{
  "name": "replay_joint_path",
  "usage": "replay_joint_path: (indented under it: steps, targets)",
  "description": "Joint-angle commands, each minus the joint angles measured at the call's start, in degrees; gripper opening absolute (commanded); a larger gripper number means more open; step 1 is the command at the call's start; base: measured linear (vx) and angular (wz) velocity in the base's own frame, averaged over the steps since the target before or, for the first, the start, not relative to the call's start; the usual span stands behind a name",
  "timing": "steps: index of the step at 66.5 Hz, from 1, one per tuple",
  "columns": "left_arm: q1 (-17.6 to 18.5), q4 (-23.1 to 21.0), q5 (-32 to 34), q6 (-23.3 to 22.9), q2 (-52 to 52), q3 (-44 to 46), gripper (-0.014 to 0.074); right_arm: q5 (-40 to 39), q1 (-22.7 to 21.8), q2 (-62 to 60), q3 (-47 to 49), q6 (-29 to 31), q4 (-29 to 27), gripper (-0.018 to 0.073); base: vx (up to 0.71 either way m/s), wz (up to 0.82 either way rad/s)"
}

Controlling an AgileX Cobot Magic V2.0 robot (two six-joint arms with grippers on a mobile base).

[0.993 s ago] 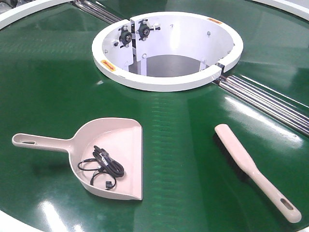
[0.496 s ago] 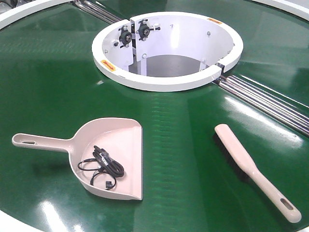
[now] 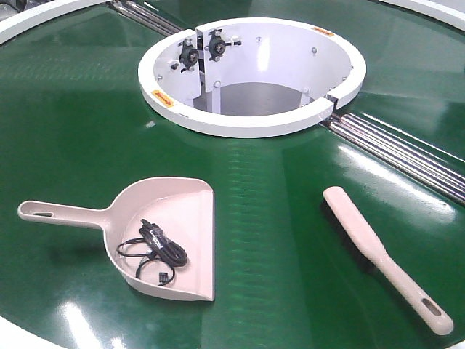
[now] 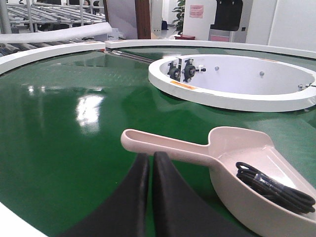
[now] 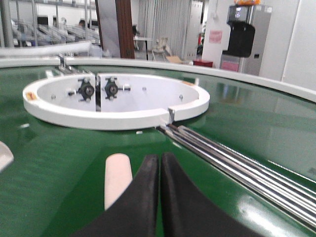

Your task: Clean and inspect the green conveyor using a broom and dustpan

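The green conveyor (image 3: 73, 131) fills the front view. The dustpan (image 3: 163, 233) lies on it at front left, handle pointing left, with a coiled black cable (image 3: 154, 254) inside. The broom (image 3: 378, 251) lies at front right, bristles down, slotted handle toward the front. Neither gripper shows in the front view. My left gripper (image 4: 150, 157) is shut and empty, well short of the dustpan handle (image 4: 163, 145). My right gripper (image 5: 159, 159) is shut and empty, with the broom's tip (image 5: 117, 180) just to its left.
A white ring-shaped housing (image 3: 251, 123) with black bearings (image 3: 203, 49) stands in the belt's middle. Metal rollers (image 3: 407, 153) run from it to the right and to the far left. The belt's white rim (image 3: 18, 338) is at the near left edge.
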State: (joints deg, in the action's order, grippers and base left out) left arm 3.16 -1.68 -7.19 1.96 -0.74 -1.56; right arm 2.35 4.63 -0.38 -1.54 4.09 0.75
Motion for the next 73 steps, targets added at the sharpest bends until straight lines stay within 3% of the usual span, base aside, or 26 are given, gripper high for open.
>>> replay_joint_path:
  steps: [1, 18, 73]
  targets:
    - [0.0, -0.4, 3.7, -0.5, -0.7, -1.8, -0.0008, -4.0, -0.4, -1.3, -1.2, 0.3, -0.8, -0.0009, 0.0, 0.0]
    - [0.0, -0.4, 3.7, -0.5, -0.7, -1.8, -0.0008, -4.1, -2.3, -1.3, -1.2, 0.1, -1.3, -0.0009, 0.0, 0.0]
    - [0.0, -0.4, 3.7, -0.5, -0.7, -1.8, -0.0008, -4.0, -2.3, -1.3, -1.2, 0.3, -1.3, -0.0009, 0.0, 0.0]
